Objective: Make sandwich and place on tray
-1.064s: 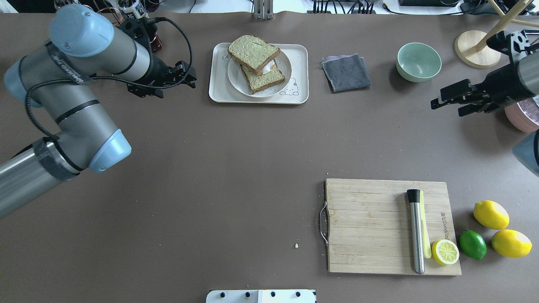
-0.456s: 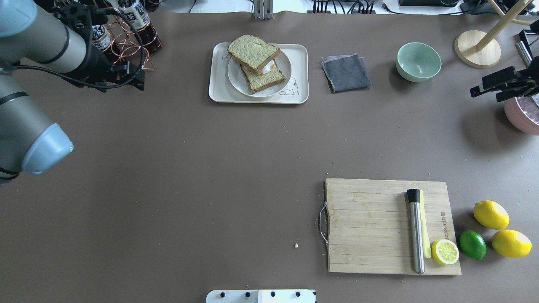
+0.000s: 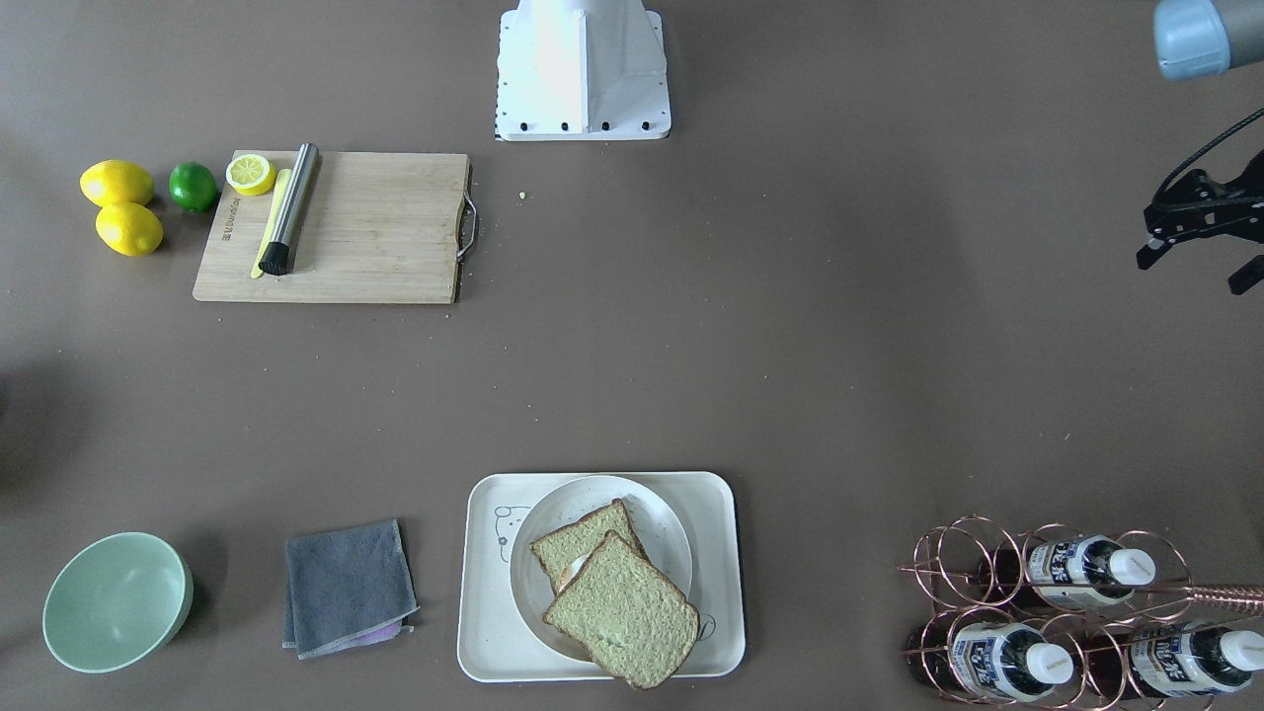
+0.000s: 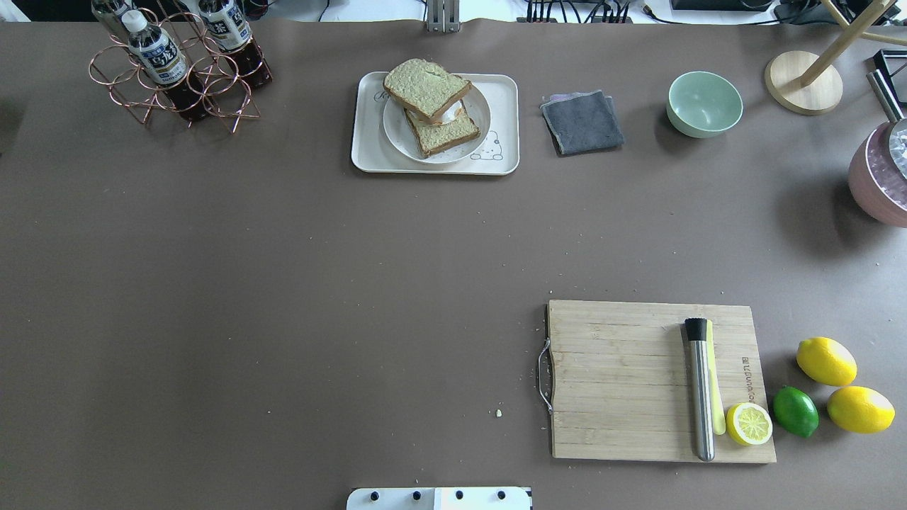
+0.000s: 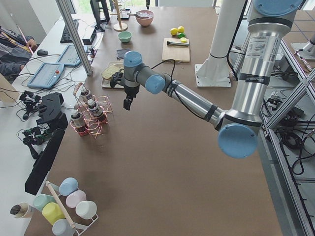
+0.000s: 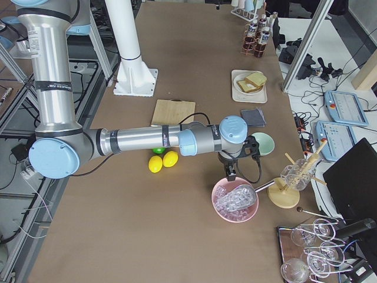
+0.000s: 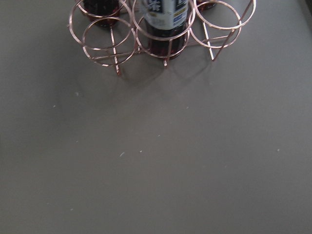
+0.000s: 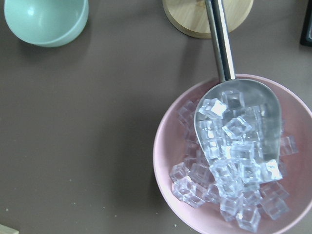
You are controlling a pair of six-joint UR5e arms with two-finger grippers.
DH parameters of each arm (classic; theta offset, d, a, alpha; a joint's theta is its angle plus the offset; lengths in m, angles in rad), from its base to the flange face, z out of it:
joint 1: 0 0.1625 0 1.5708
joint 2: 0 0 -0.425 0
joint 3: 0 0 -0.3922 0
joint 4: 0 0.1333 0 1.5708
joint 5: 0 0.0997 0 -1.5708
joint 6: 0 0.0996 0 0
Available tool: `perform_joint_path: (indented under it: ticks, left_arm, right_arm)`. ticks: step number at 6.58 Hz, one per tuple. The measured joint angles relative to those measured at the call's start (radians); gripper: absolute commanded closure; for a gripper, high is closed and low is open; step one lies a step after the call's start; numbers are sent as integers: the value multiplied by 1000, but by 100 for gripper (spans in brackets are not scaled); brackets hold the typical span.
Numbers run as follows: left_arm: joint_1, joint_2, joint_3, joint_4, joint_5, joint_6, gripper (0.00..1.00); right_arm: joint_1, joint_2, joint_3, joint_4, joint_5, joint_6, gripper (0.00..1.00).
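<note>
The sandwich (image 4: pixel 431 105), two slices of greenish-tan bread with white egg showing between them, lies on a round white plate (image 4: pixel 477 106) on the cream tray (image 4: pixel 365 159) at the table's far side. It also shows in the front-facing view (image 3: pixel 617 602), on the tray (image 3: pixel 484 647). My left gripper (image 3: pixel 1190 275) hangs at that view's right edge, far from the tray, with fingers apart and empty. My right gripper (image 6: pixel 228 173) shows only in the right side view, above a pink bowl; it is open.
A copper bottle rack (image 4: pixel 177 67) stands left of the tray. A grey cloth (image 4: pixel 582 122) and a green bowl (image 4: pixel 704 103) lie to its right. The pink bowl (image 8: pixel 163 146) holds ice and a scoop. A cutting board (image 4: pixel 623 382) carries a metal muddler and a lemon half.
Both arms have pulled back out of the overhead view, the left one to the left and the right one to the right. The bottle rack is now uncovered. The sandwich has not moved.
</note>
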State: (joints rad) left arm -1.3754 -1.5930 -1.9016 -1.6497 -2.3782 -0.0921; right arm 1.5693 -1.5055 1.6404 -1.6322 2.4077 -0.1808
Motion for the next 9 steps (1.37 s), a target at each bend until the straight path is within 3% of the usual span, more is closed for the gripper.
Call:
perform_joint_path:
  ticks: [2,4,6,9]
  left_arm:
    - [-127,104,63,3,-67,251,3]
    - [-233,153,121,6,-76,416,3]
    - [-331,171,124,58,-77,471,2]
    - [-368,191,98,119,-76,470,2]
  right_arm:
    - [71,-9,-1,-114,-31,-156,0]
    - [100,-21,9,-144,-36,-213,0]
    - [95,-18,8,-149,-38,-227,0]
    - [93,-25,14,-146,-49,-228,0]
